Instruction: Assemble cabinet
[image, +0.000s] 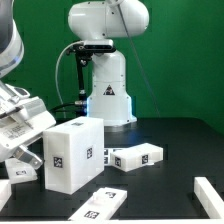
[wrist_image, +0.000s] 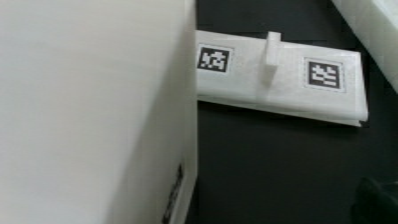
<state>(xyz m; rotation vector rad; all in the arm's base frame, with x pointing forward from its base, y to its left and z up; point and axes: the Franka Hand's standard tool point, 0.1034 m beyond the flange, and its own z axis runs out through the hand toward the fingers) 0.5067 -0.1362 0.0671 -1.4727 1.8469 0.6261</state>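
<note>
The cabinet lies in loose white parts with black-and-white tags. Its boxy body stands upright at the exterior view's left. A flat panel lies just to the body's right. Another tagged panel lies in front, near the table edge. My gripper hangs low against the body's left side, open and holding nothing. In the wrist view, the body's plain white wall fills half the picture. Beyond it lies the flat panel with two tags and a raised ridge. My fingertips are not clearly seen there.
The arm's white base stands at the back centre before a green wall. A further white part lies at the exterior view's right front, and a small white piece lies at the left edge. The table top is black.
</note>
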